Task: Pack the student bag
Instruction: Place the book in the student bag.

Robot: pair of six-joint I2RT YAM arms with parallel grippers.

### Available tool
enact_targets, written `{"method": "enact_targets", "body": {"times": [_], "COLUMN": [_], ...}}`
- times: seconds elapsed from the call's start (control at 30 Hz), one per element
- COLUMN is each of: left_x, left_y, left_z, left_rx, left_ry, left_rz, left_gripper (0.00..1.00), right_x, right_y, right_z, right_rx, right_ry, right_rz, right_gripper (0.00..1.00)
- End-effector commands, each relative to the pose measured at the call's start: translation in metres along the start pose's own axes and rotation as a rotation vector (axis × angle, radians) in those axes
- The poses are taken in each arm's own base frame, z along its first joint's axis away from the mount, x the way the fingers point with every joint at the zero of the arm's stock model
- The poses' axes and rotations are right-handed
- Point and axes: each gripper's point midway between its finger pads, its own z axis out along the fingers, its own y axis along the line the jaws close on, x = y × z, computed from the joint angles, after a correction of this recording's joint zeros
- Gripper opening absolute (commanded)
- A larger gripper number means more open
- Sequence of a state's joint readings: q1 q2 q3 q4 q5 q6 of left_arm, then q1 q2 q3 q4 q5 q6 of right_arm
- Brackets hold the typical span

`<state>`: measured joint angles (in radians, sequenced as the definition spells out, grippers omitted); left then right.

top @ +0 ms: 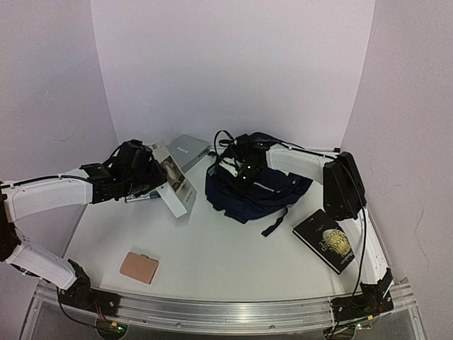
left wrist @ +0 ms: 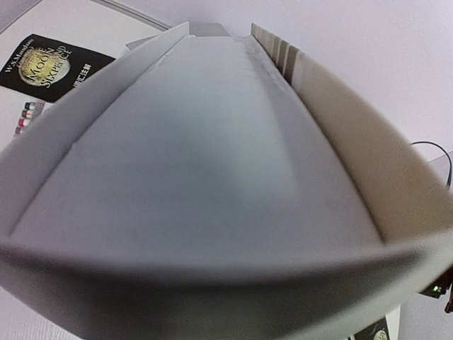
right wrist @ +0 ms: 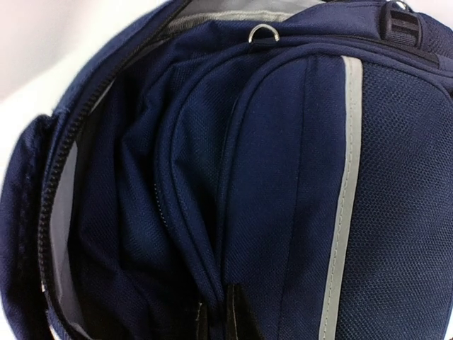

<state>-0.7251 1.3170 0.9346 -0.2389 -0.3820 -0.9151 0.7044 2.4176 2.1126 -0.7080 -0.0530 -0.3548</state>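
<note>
- student bag (top: 258,188): lies slumped on the table (top: 226,248), directly under the right tool (top: 244,170). From the left tool (top: 138,170) it is off to the right, past the white book (top: 172,183).
- Right tool: sits at the bag's top edge. Its fingers are pinched nearly shut.
- Left tool: looks clamped on the white book, which is tilted up off the table. The fingers are hidden, so that's a judgement.
- Handling: soft woven fabric that probably sags and folds, with no stiff wall. The mouth likely won't stay open unless it's held.
- Grip points: I'd take the zip-side rim of the open main compartment, close below the right tool, or the metal ring (right wrist: 263,33). The loose straps would probably just drag.
- Pale stripe (right wrist: 343,191) down the front pocket, no lettering on it.
- Readable: the black cover (left wrist: 46,60) beyond the left tool says "W.S.Maugham" and "Moon and Sixpence".
- Black book (top: 327,239), well to the right tool's near side: gold emblem, text too small to read.
</note>
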Motion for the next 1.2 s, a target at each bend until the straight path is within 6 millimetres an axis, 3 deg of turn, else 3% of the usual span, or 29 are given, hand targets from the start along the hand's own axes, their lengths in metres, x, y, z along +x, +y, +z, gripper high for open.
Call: {"method": "enact_targets", "body": {"times": [0.0,0.17,0.37,0.57,0.8,0.9,1.03,1.17], "left_x": [-0.014,-0.016,-0.015,-0.004,0.014,0.017,0.002,0.001], "left_y": [-0.043,-0.061,-0.075,-0.082,-0.117,-0.120,-0.121,-0.130], "left_z": [-0.006,-0.011,-0.013,0.012,0.063,0.086,0.114,0.142], "left_rx": [0.172,0.298,0.426,0.542,0.680,0.715,0.762,0.764], "left_ry": [-0.006,0.007,0.070,0.262,0.510,0.546,0.515,0.525], "left_rz": [-0.024,-0.074,-0.142,-0.233,-0.287,-0.348,-0.439,-0.465], "left_gripper": [0.10,0.11,0.10,0.06,0.02,0.03,0.03,0.03], "right_x": [-0.050,-0.103,-0.125,-0.146,-0.159,-0.163,-0.161,-0.160], "right_y": [0.010,-0.019,-0.049,-0.065,-0.060,-0.058,-0.051,-0.042], "right_z": [-0.064,-0.138,-0.182,-0.234,-0.260,-0.265,-0.269,-0.273], "right_rx": [-0.121,-0.158,-0.193,-0.274,-0.339,-0.362,-0.399,-0.457], "right_ry": [-0.151,-0.371,-0.510,-0.677,-0.763,-0.782,-0.782,-0.784], "right_rz": [0.072,0.171,0.245,0.277,0.277,0.285,0.278,0.277], "right_gripper": [0.00,0.00,0.00,0.00,0.00,0.00,0.00,0.00]}}
